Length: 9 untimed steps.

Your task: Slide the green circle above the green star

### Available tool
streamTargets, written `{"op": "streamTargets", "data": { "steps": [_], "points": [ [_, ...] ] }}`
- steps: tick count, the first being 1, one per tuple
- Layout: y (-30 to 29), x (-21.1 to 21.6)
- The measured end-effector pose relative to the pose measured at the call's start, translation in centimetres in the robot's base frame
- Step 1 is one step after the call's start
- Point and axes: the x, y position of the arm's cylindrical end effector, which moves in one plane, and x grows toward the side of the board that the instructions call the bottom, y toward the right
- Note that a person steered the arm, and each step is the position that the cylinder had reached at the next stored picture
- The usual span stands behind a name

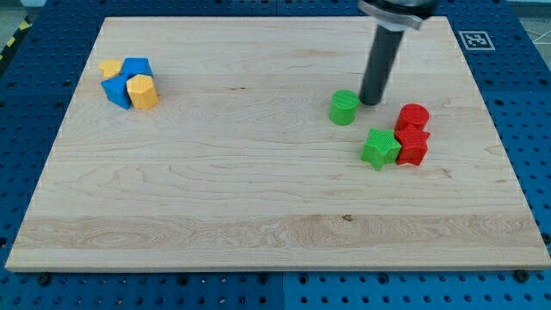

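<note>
**Green circle beside the tip, not yet above the star**

The rig carries no claw; it ends in a plain rod, so nothing is grasped, clenched or released. My tip (372, 102) rests on the wooden board (258, 189), just beside the green circle (344, 108), on the circle's right in the view and slightly toward the view's top. Whether the tip touches the circle cannot be told.

The green star (380, 148) lies toward the view's bottom and right of the circle, near it but apart. Against the star's right side sit two red blocks (413, 133), one toward the view's top of the other; the shapes are hard to make out. A separate cluster of blue blocks (126, 79) and yellow blocks (138, 89) stands well apart at the view's upper left.

Step in hand, as a judgement: positioning the circle. It already lies higher in the view than the star but is offset to the view's left.

Next move, as a judgement: the tip needs to pass round to the circle's left side and push it toward the view's right, until it sits directly over the star. Keep the path clear of the star and the red blocks, which a wide push could disturb.
</note>
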Motion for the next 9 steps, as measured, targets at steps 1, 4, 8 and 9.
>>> {"op": "streamTargets", "data": {
  "steps": [1, 4, 8, 9],
  "points": [
    [-0.4, -2.6],
    [-7.0, 0.4],
    [-3.0, 2.2],
    [-2.8, 2.5]
  ]
}}
